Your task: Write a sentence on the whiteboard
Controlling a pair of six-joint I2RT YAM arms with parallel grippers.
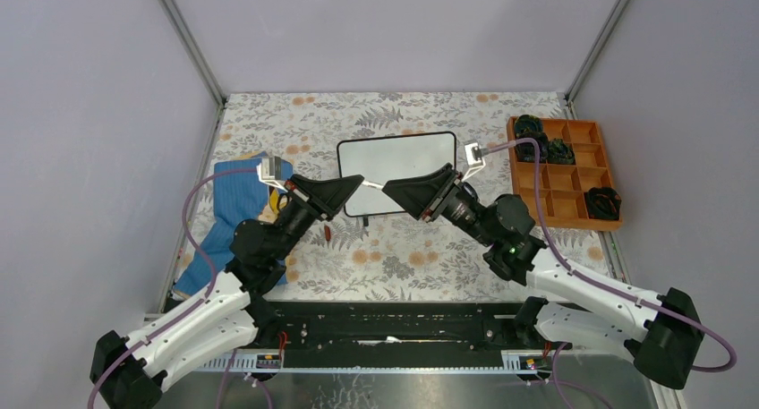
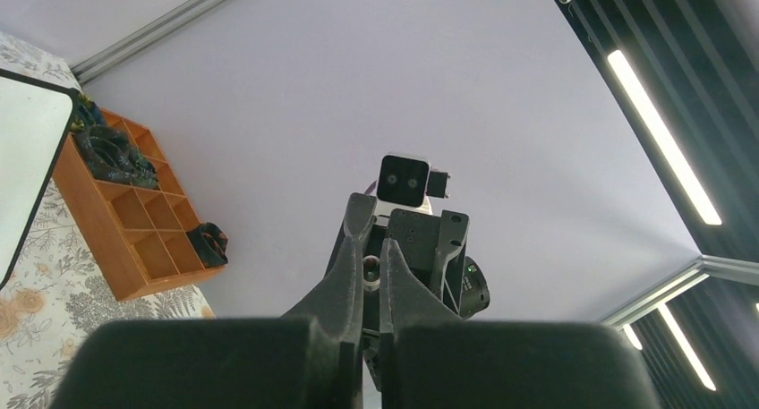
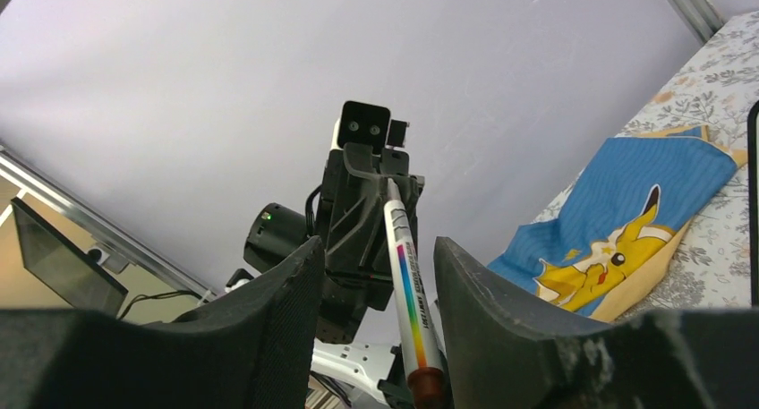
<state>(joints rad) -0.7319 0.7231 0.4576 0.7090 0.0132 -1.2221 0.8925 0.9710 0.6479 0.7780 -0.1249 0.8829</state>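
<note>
- Top external: whiteboard (image 1: 394, 158) lying mid-table on floral tablecloth (image 1: 394, 252); left gripper (image 1: 360, 187) and right gripper (image 1: 387, 188) tip to tip over its middle, marker (image 1: 374, 186) bridging both.
- Left wrist: fingers pressed together on marker end.
- Right wrist: fingers spread wider than marker barrel between them; far end clamped by left gripper.

Lab test booth, grey panels (image 1: 89, 114), aluminium posts (image 1: 186, 38)
</note>
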